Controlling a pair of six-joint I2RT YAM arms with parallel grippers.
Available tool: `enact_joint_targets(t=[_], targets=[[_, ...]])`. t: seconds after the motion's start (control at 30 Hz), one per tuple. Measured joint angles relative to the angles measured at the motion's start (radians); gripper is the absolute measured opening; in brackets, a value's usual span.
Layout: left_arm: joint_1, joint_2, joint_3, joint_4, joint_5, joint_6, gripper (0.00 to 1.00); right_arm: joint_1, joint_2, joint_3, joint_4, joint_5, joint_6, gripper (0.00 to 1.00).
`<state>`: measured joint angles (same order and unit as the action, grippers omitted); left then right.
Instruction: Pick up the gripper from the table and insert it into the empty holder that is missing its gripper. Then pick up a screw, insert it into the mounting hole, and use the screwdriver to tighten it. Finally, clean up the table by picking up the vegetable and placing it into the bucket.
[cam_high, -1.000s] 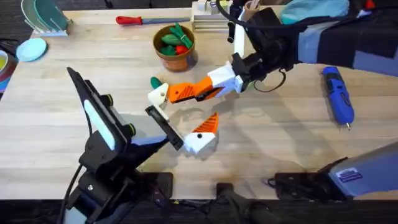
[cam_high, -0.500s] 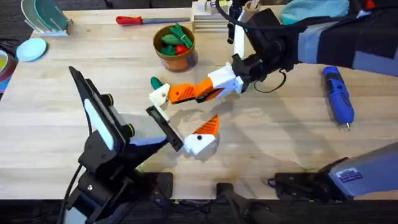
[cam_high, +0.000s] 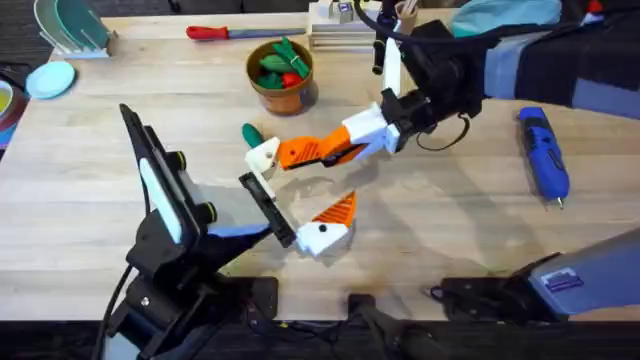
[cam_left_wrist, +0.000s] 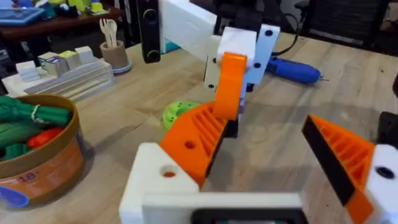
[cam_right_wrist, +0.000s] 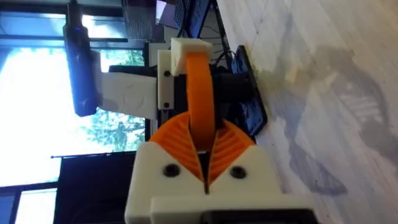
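Note:
The orange gripper (cam_high: 300, 152) is pressed against the white holder (cam_high: 262, 154), the bare finger base of my left gripper (cam_high: 300, 186). That gripper stands open, and its other finger carries an orange pad (cam_high: 338, 208). My right gripper (cam_high: 338, 148) reaches in from the upper right and is shut on the orange gripper (cam_right_wrist: 199, 99). In the left wrist view the orange gripper (cam_left_wrist: 200, 132) sits on the holder (cam_left_wrist: 155, 182). The blue screwdriver (cam_high: 543, 152) lies at the right. A dark green vegetable (cam_high: 250, 133) lies behind the holder, near the orange-brown bucket (cam_high: 283, 95). The screw is out of view.
A red-handled screwdriver (cam_high: 225, 32) and wooden blocks (cam_high: 335, 38) lie along the far edge. A lime green ring disc (cam_left_wrist: 177, 113) lies on the table beyond the holder. A pale blue dish (cam_high: 50, 78) sits at the far left. The bucket holds toy vegetables.
Both arms have shifted slightly to the right together. The orange gripper stays held against the holder.

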<state>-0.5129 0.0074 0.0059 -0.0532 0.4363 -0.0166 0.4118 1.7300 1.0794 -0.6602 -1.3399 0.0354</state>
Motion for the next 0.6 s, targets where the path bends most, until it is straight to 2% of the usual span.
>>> enact_joint_targets(t=[0.6], targets=[[0.005, 0.0, 0.0, 0.0, 0.079, -0.016, 0.993, -0.027, 0.0, 0.001, -0.037, 0.034, -0.055, 0.008]])
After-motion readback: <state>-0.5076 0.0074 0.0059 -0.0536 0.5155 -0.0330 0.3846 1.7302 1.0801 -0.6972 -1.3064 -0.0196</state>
